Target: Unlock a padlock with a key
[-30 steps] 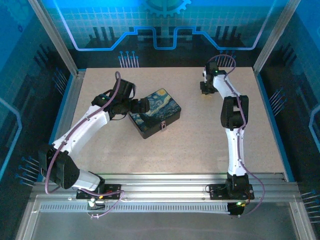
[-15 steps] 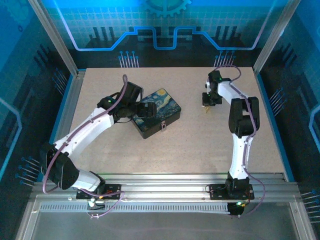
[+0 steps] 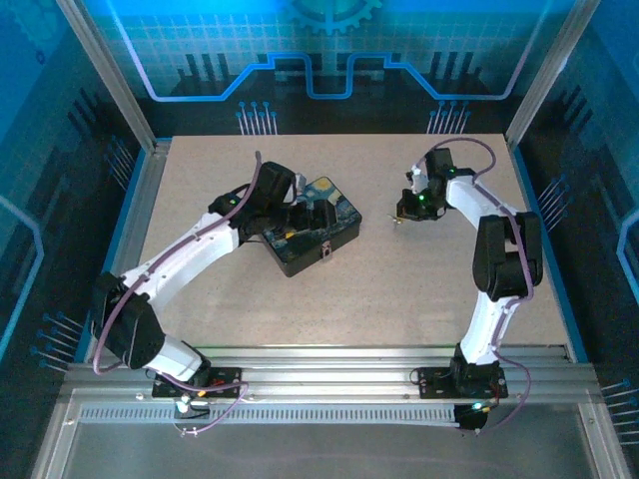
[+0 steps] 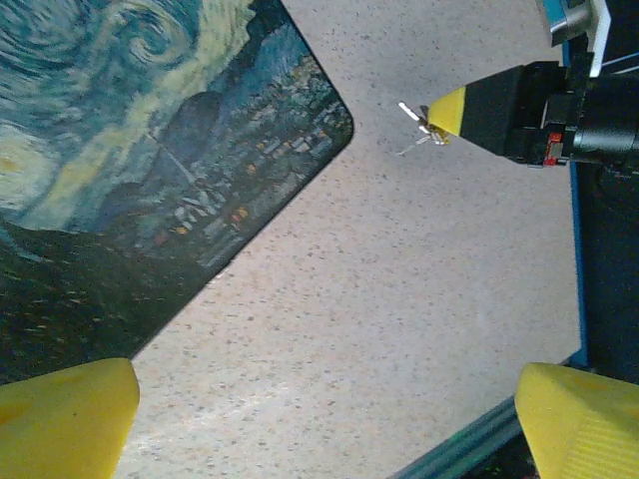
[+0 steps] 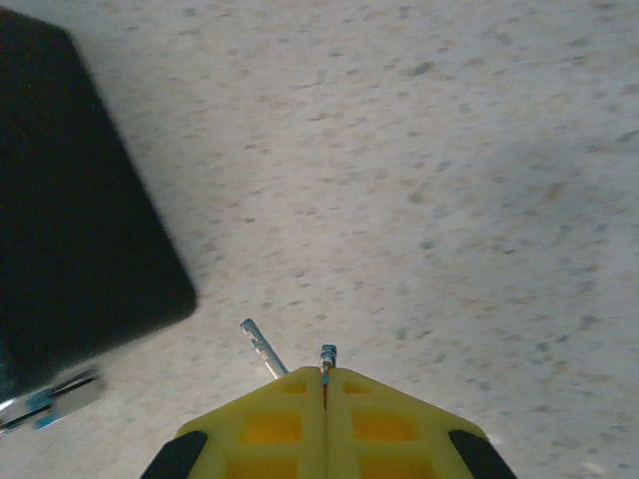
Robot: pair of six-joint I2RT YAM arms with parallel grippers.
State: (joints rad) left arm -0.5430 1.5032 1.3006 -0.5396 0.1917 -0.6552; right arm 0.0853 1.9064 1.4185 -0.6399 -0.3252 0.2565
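Observation:
The key is a thin metal piece sticking out of the tips of my right gripper, which is shut on it. A second thin metal shaft juts out beside it. From above, the right gripper hangs over the table to the right of the black box with a painted lid. The padlock shows as a tiny metal piece on the box's front wall. My left gripper hovers over the box lid, open with nothing between its fingers. The left wrist view also takes in the key.
The speckled table stretches between the box and the right arm. A blue-edged metal rail runs along the table's side. Frame posts and blue panels enclose the back and sides.
My right gripper has shut on the key and lifted it off the table. My left gripper has slid right, further over the lid.

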